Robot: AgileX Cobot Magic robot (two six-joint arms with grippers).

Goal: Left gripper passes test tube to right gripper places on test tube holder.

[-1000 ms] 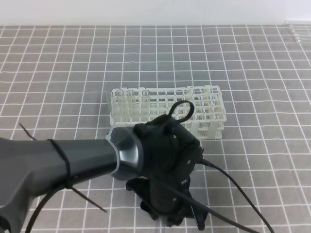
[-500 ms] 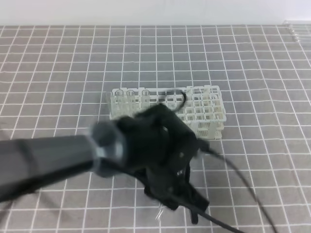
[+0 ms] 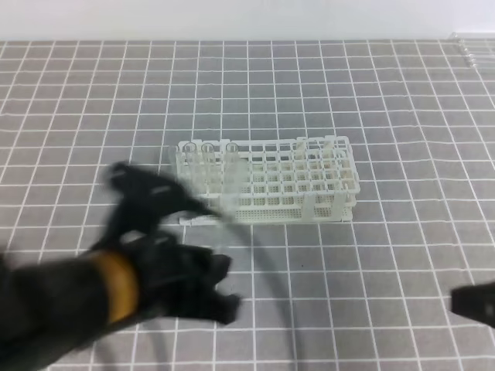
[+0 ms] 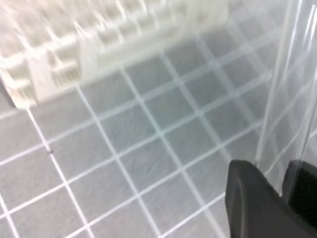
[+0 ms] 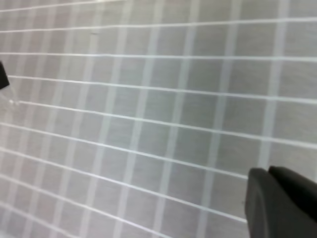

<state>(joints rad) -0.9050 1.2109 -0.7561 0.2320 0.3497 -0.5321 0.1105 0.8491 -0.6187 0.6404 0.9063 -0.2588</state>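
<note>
The left gripper point(image 3: 166, 197) is strongly blurred, and the frame edge cuts the right gripper point(image 3: 473, 301) at the side.

Blurred black arm point(image 3: 69, 297) with an orange band point(image 3: 120, 287).

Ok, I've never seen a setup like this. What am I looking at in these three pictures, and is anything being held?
Two robot arms work over a grey gridded mat. The overhead picture shows a white test tube rack with a few clear tubes standing in it. The blurred dark shape at the lower left is the left gripper, in motion. The other two pictures come from cameras on the wrists. In the left wrist one, the left gripper pinches a clear test tube. The right gripper is shut and holds nothing.
</note>
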